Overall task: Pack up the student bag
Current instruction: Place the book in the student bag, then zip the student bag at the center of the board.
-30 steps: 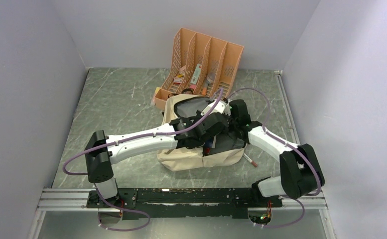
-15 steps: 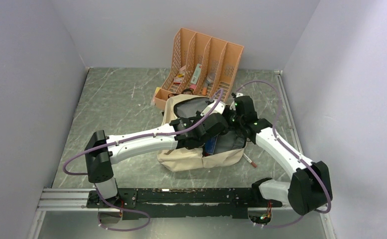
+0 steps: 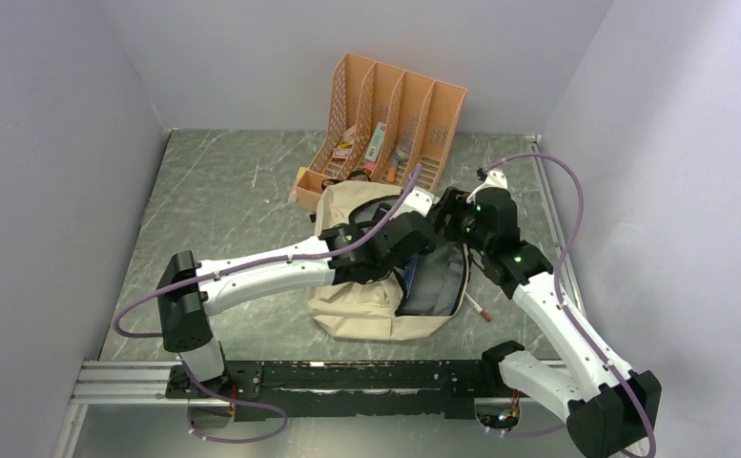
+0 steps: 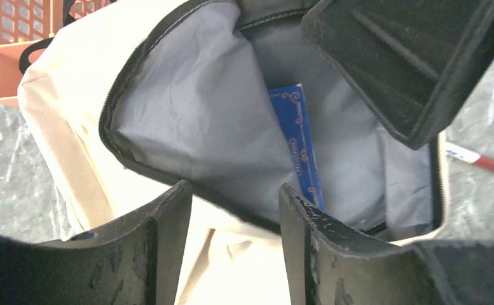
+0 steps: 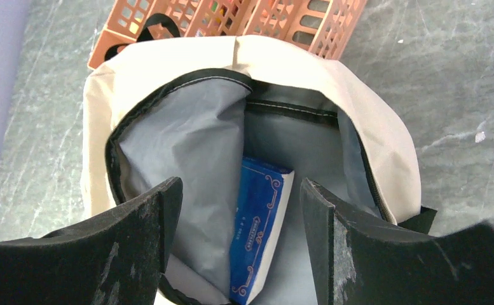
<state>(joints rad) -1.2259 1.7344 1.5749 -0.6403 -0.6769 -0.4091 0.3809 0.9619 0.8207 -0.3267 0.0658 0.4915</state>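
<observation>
The student bag (image 3: 361, 310) is a beige backpack slumped in the middle of the table, its zipper mouth gaping and its grey lining (image 4: 187, 114) showing. A blue book (image 5: 257, 235) stands on edge inside it, also visible as the blue book (image 4: 298, 149) from the left wrist. My left gripper (image 4: 234, 194) is open just over the bag's near rim, with only fabric behind its fingers. My right gripper (image 5: 241, 187) hovers open above the mouth, holding nothing. In the top view the left gripper (image 3: 406, 243) and the right gripper (image 3: 452, 224) sit close together over the opening.
The orange file organizer (image 3: 390, 114), with several items in its slots, stands right behind the bag and touches its back. A pen with a red cap (image 3: 482, 308) lies on the table by the bag's right side. Walls close in left, right and back.
My left gripper has opened and let go of the bag's rim, and the bag has sagged lower and wider. My right arm has lifted back out of the bag toward the right.
</observation>
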